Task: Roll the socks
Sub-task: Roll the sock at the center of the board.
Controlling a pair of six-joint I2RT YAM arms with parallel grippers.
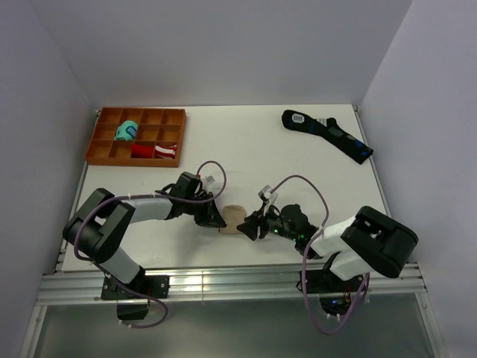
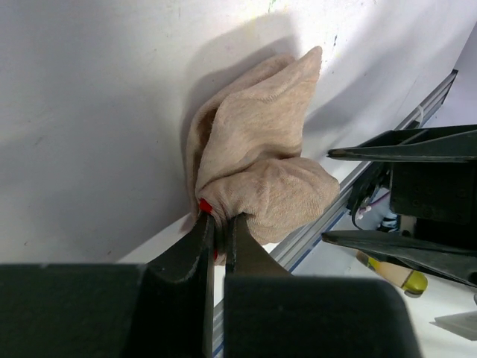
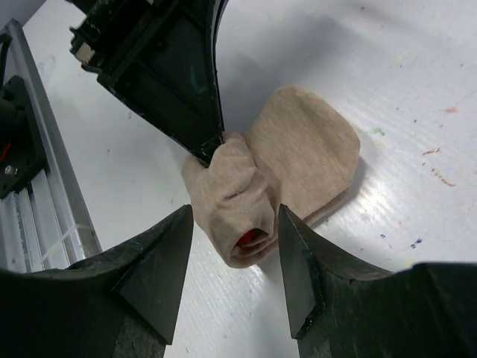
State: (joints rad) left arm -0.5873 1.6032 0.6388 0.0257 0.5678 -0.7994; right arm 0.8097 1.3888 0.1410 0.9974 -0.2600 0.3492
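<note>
This looks like a robotics lab cell. A white table stands boxed in by plain pale walls. An aluminium rail at its near edge carries two robot arms with loose purple cables.

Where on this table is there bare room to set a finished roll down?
Free: the middle strip between the tray and the black sock, and the patch between that sock and the right arm. Crowded: the near centre, where the left pincer is shut on the socks and the right pincer stands open around them.
</note>
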